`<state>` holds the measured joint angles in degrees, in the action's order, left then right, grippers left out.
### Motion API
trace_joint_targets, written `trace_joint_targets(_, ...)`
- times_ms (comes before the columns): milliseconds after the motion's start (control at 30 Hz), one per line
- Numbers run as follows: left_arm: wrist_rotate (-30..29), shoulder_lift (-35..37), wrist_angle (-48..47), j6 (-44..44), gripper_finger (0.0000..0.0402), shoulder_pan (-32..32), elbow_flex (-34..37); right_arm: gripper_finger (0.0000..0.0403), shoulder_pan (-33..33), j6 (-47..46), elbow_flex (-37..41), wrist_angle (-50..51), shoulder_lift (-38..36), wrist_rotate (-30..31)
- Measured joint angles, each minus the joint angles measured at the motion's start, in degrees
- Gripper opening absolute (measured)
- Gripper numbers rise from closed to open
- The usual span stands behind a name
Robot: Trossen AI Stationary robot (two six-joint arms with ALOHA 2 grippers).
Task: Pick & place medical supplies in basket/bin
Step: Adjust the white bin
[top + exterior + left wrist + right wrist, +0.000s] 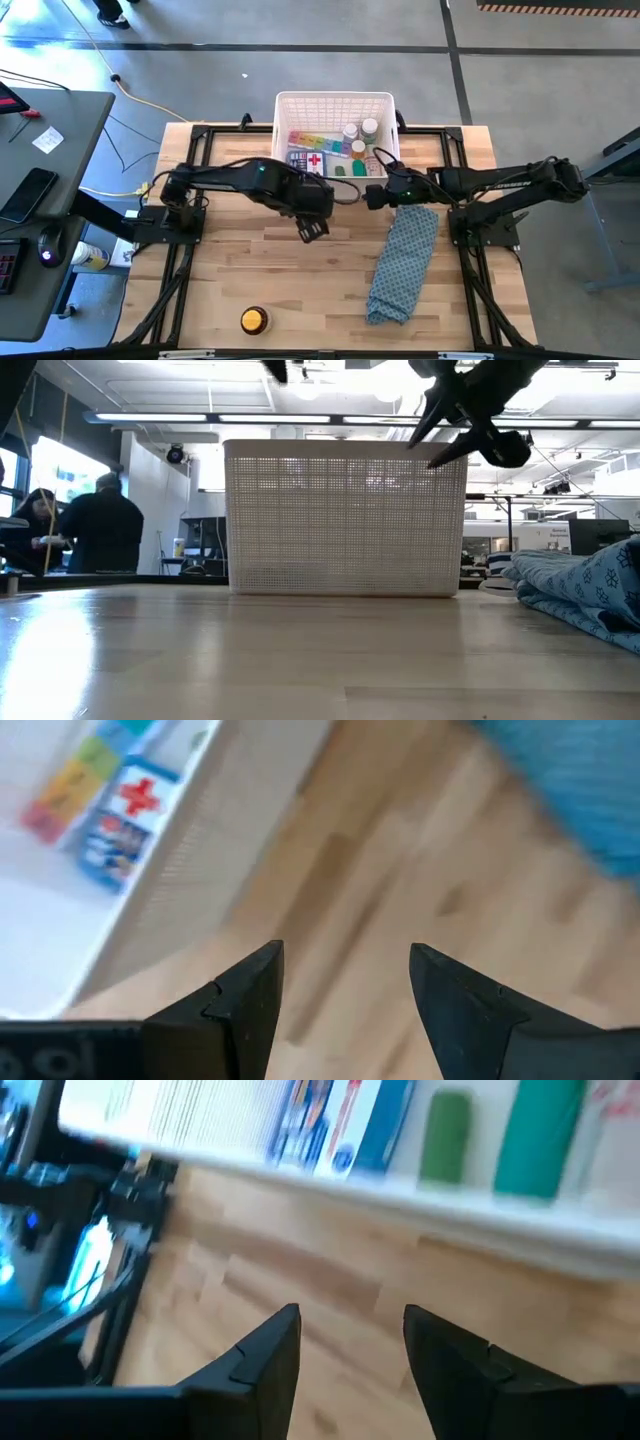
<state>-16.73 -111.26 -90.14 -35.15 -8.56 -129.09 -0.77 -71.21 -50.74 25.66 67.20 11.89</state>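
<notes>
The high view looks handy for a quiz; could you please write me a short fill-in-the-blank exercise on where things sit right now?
1. The red-cross pack lies inside the white ____.
2. The round yellow tin sits alone on the ____.
3. The blue patterned cloth lies below the ____ gripper.
4. Nothing sits between the fingers of the left gripper, which are ____.

Missing words: basket; table; right; open

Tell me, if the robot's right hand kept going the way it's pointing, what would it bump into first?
Probably the left hand or its arm. The right hand, open and empty, points sideways across the table just in front of the basket. Height is hard to judge, so it might pass over.
</notes>
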Motion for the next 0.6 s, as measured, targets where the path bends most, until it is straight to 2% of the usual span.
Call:
trace_joint_targets(67,-1.42,-0.36,0.16,0.99,0.0248,0.60,2.68,0.0170,-0.44,0.66,0.00,0.18,0.00,2.55)
trace_joint_targets(200,-0.64,-0.37,1.72,5.46,0.0248,2.48,9.52,0.0165,-2.44,2.62,0.00,0.25,0.00,4.16)
trace_joint_targets(400,-2.38,-0.44,2.08,6.43,0.0248,6.48,19.77,0.0153,-6.57,5.54,0.00,0.32,0.00,2.68)
trace_joint_targets(600,-4.76,-0.25,3.14,6.48,0.0248,9.81,24.77,0.0146,-8.26,7.75,0.00,0.48,0.00,-1.07)
